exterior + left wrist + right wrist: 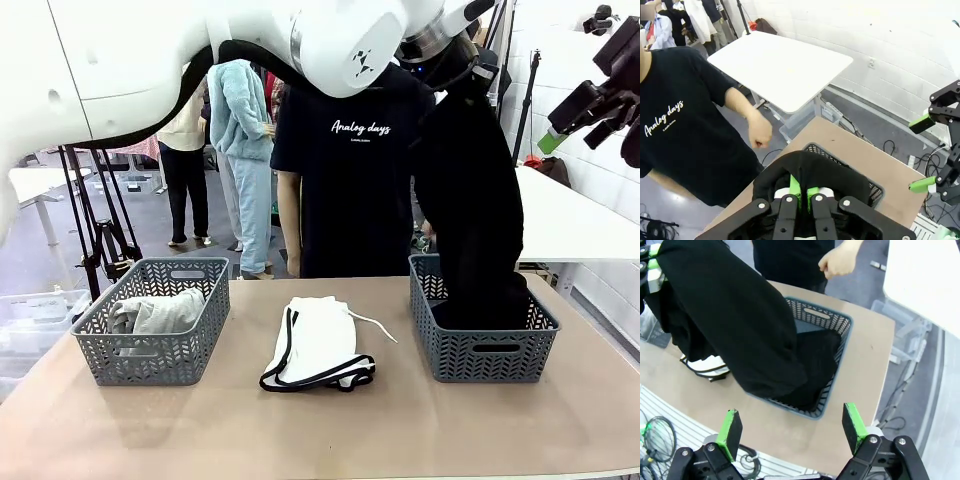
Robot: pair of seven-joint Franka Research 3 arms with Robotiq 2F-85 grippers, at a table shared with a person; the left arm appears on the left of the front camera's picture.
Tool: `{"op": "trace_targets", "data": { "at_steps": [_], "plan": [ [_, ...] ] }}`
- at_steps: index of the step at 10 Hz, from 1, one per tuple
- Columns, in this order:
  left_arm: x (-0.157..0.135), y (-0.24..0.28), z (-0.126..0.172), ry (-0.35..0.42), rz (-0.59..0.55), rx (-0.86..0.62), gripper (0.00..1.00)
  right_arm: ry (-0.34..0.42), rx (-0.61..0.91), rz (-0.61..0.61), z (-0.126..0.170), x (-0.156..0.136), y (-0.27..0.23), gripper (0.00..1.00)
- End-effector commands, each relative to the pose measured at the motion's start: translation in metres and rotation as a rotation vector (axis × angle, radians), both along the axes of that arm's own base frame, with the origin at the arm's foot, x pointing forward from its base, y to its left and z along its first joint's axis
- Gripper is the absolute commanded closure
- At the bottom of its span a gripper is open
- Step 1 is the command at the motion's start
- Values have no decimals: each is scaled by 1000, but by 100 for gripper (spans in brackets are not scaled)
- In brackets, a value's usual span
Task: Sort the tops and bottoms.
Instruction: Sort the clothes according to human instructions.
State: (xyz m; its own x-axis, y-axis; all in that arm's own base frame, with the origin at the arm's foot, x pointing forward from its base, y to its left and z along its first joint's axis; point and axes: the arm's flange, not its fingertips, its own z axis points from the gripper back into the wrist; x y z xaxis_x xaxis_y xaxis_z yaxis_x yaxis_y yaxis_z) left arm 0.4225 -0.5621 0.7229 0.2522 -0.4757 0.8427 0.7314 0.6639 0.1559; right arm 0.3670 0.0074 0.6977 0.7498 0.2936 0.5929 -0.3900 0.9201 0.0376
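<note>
**Sorting station: two baskets, one garment in transfer**

Front view. Left basket [100,350], grey, on the tabletop [400,430]: holds the light grey knit top [160,312], bunched. Right basket [485,352], grey: receives the lower end of a black garment [475,200], which hangs in a long drape from above. White shorts [315,345] with black piping lie folded on the tabletop between the baskets, touching neither. The left arm [330,40] reaches across from picture left to above the right basket. A person in a black T-shirt [350,180] stands at the far side.

Left wrist view. The left end effector [801,192] is clenched on the black garment, its green pads [796,187] pinched together over the cloth. The right basket's rim shows just beyond. The person's hand [760,131] is a loose fist, apart from the basket.

Right wrist view. The right end effector [792,425] is released, jaws spread wide, holding nothing, raised above the tabletop's near edge. The black garment slants down into the basket, its end pooled inside. The white shorts lie beside the basket.
</note>
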Motion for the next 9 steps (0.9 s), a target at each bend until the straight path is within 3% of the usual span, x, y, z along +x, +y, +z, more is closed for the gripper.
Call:
{"op": "trace_targets", "data": {
  "at_steps": [1, 3, 4, 6, 8, 9],
  "plan": [
    [16, -14, -4, -94, -6, -5, 100, -1, -15, 6, 0, 2, -1, 0],
    [70, -38, -13, -207, 73, -49, 100, -1, -15, 6, 0, 2, -1, 0],
    [97, -48, -21, -198, 79, -61, 100, -1, -15, 6, 0, 2, -1, 0],
    [118, -56, -32, -198, 56, -95, 100, -1, -15, 6, 0, 2, -1, 0],
    [127, -51, -58, -105, 49, -92, 100, -1, -15, 6, 0, 2, -1, 0],
    [124, -50, -79, 3, 43, -75, 100, -1, -15, 6, 0, 2, -1, 0]
  ]
}}
